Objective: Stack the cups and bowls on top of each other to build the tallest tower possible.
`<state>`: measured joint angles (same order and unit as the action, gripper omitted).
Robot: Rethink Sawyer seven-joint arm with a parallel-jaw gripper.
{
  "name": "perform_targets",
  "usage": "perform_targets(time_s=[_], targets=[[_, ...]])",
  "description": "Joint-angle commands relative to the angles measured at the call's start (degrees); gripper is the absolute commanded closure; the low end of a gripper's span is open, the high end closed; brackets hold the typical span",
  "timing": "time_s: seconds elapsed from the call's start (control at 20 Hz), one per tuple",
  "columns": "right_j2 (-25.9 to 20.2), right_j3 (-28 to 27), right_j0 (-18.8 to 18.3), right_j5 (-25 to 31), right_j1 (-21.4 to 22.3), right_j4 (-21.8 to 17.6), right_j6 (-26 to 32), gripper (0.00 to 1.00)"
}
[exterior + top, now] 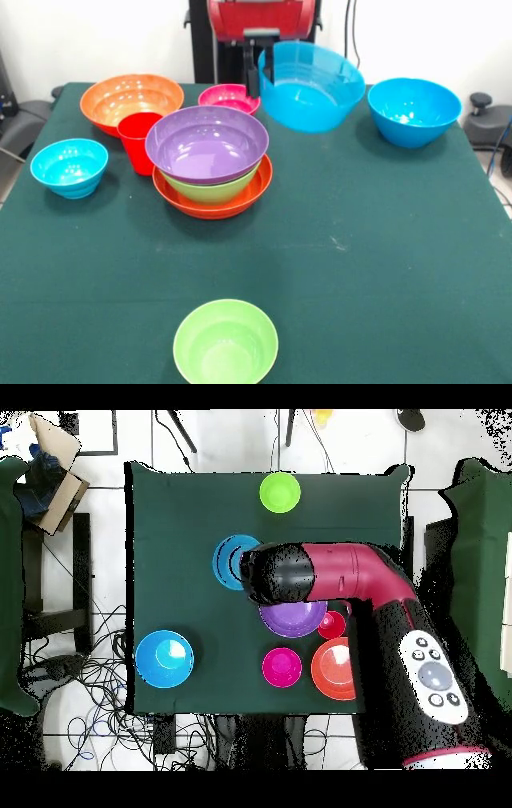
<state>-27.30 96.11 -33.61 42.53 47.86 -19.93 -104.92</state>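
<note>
My gripper hangs high above the table's middle, shut on the left rim of a large blue bowl, which tilts with its opening toward the camera. In the overhead view the arm covers the gripper, and the blue bowl shows beside it. The tower is a wide orange bowl holding a green bowl with a wide purple bowl on top. The red cup stands right next to its left side. A second orange bowl and a small magenta bowl stand behind.
A small blue bowl stands at the left edge. A medium blue bowl stands at the far right. A green bowl stands at the near edge. Black equipment stands off the table's right side.
</note>
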Motion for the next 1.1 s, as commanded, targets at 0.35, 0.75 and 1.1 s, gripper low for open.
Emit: perform_targets(time_s=[0.35, 0.75, 1.1], targets=[[-10.8, 14.2, -12.8, -10.1, 0.9, -8.0, 14.7, 1.00], [-12.9, 27.9, -18.9, -18.0, 7.3, -12.7, 8.4, 1.00], [-8.6, 29.2, -15.4, -23.7, 6.5, -18.8, 1.5, 1.00]])
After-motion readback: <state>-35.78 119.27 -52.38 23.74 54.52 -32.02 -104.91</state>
